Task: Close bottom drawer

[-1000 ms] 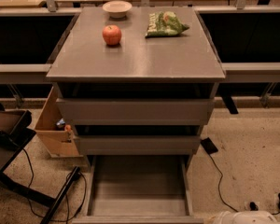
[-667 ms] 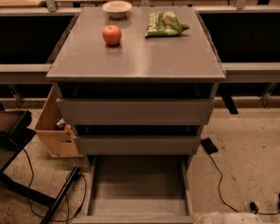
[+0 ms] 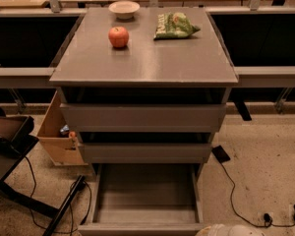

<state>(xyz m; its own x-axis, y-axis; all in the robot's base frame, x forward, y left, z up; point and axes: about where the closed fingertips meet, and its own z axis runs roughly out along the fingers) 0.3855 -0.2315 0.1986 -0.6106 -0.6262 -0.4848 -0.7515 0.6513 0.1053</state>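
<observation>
Low at the cabinet (image 3: 152,58) foot, bottom drawer (image 3: 146,195) sits pulled well out toward the near side, so not closed yet. Gripper (image 3: 229,229) at near edge, just right of drawer front; open or closed, cannot tell. Whole push left.

the gripper (image 3: 230,230) shows only as a pale rounded sliver cut off by the bottom edge, lower right, where the front of the bottom drawer (image 3: 146,195) is cropped too.
</observation>
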